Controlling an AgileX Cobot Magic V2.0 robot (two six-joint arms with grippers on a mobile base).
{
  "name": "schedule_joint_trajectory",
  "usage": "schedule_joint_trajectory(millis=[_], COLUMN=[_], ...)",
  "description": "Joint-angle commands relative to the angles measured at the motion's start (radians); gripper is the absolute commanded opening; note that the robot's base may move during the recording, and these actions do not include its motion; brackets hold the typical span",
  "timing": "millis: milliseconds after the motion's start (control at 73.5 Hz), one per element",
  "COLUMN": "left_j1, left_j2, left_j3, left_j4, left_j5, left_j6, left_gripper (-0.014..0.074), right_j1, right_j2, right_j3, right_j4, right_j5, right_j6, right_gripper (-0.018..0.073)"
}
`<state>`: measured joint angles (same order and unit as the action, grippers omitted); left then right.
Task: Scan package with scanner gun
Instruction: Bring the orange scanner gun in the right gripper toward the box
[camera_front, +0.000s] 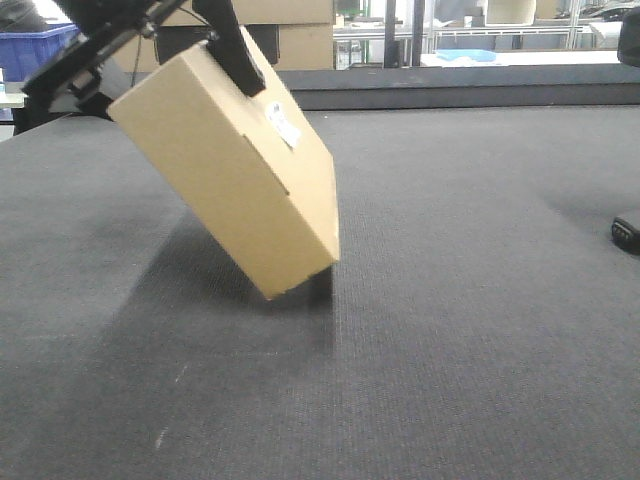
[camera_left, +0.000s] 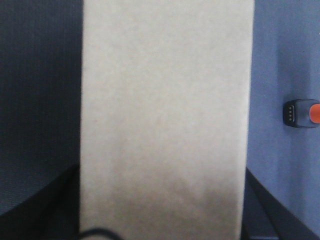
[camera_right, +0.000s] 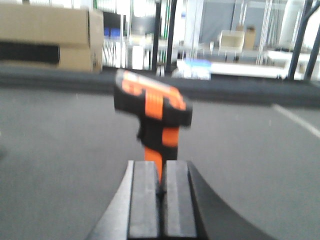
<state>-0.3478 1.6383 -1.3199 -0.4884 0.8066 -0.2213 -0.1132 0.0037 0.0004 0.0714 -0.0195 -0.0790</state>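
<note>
package (camera_front: 235, 190) is hanging tilted over the left half of the bench (camera_front: 450, 350), low corner at or just off the surface. Probably light, stiff cardboard, walls denting if over-squeezed: grip across the short width, clear of the label (camera_front: 283, 126). left gripper (camera_front: 165, 75) is clamping its upper end. scanner gun (camera_right: 152, 107) is sitting toward the right side; right gripper (camera_right: 160, 162), pads nearly closed at its orange stem, clamped or not, can't tell.

The package (camera_left: 165, 115) is a blurred tan field in the left wrist view, cut off top and bottom; in the front view its white label (camera_front: 284, 128) is too small to read. The scanner gun (camera_right: 152, 107) is smeared in the right wrist view, its foot hidden behind the right end effector (camera_right: 160, 175); the other views crop it at their right edges.
</note>
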Motion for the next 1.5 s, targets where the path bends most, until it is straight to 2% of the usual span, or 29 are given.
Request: schedule_joint_trajectory(millis=[0,163,585,693,843,952,1088,1197,1346,1482], left_j1=[-0.007,-0.007,-0.007,-0.007,-0.007,-0.007,-0.007,-0.007,-0.007,-0.007], left_j2=[-0.007,-0.005,-0.005,-0.005,-0.005,-0.005,-0.005,-0.005,-0.005,-0.005], left_j3=[-0.002,-0.002,-0.002,-0.002,-0.002,-0.002,-0.002,-0.002,-0.002,-0.002], left_j4=[-0.026,-0.026,-0.026,-0.026,-0.026,-0.024,-0.022,-0.022,-0.022,-0.022], left_j5=[-0.011,-0.013,-0.017,-0.023,-0.036,-0.037,-0.040,-0.040,-0.040,-0.040], left_j6=[-0.006,-0.006,-0.006,-0.006,-0.006,-0.006,-0.006,-0.006,-0.006,-0.006], left_gripper=[-0.0111,-0.0111,-0.0111,-0.0111,-0.0111,-0.0111,-0.0111,-0.0111,-0.0111,-0.0111], right_j1=[-0.004,-0.004,-0.004,-0.004,-0.004,-0.004,-0.004,-0.004,-0.004,-0.004], right_j2=[-0.004,0.032,0.434,0.542,0.661,0.728,0.837,0.939,1.087,1.211], right_j3=[-0.003,-0.108,-0.207,-0.207,-0.207,-0.207,-0.207,-0.207,-0.207,-0.207], right_j4=[-0.008,-0.008,-0.008,-0.008,-0.008,-0.008,0.040,0.038,0.015,-0.050], right_j5=[-0.031,0.078,0.041,-0.063,-0.290,-0.322,-0.340,-0.455,-0.701,-0.853], right_j6=[0.000,0.000,0.000,0.000,0.000,0.000,0.002,0.002,0.172,0.247], right_gripper=[-0.0168,-0.0168,-0.0168,-0.0168,-0.0168,-0.0168,-0.0168,-0.0163,-0.0163,-0.0163])
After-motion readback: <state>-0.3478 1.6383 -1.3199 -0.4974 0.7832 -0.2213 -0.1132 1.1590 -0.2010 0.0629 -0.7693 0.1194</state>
